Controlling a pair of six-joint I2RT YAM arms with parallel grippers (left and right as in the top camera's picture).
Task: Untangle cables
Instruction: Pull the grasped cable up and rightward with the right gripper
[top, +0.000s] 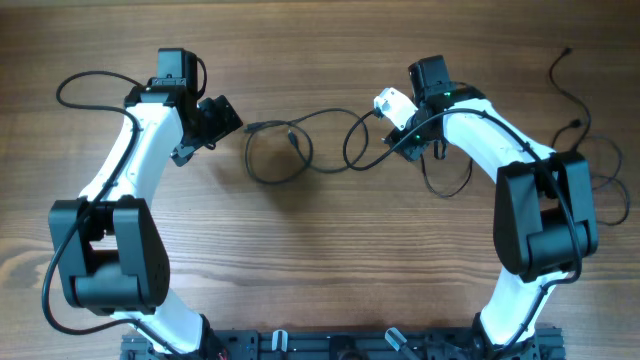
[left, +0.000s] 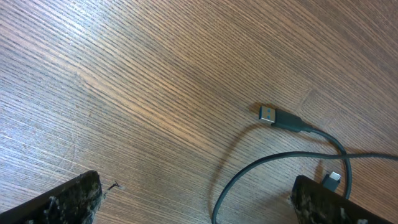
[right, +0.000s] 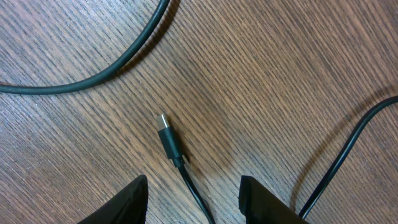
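Reading left gripper as wide open and right gripper as half open, both empty. Cables sprawl at upper centre overhead, between them. Small plug lies between right fingers, tip pointing up; we judge right arm nearer.

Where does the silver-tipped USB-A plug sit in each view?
Overhead: USB-A plug lies just right of the left gripper.
Left wrist: right of centre, flat on the wood ahead of the open jaws.
Right wrist: not in it; only a smaller plug lies there.
Shared landmark: the wood-grain table.
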